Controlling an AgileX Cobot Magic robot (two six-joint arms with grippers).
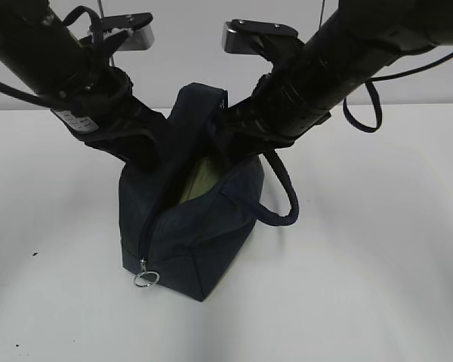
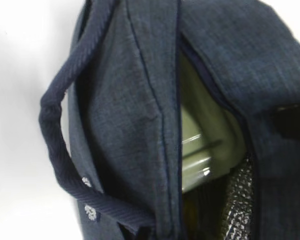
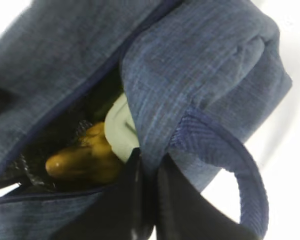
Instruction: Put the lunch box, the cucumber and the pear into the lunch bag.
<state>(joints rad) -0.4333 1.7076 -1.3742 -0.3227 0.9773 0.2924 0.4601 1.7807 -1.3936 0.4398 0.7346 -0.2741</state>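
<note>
Two grippers hold the lunch bag [image 1: 189, 226] at the frame centre. The right gripper [image 3: 147, 200] is clamped on its rim; the left gripper is too. The lunch box [image 2: 202, 135] and the pear [image 3: 82, 160] lie inside, directly below the right gripper; the cucumber is unseen.

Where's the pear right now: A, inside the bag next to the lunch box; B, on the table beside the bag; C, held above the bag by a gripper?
A: the right wrist view shows the pear down inside the open bag, against the pale green lunch box.
</note>
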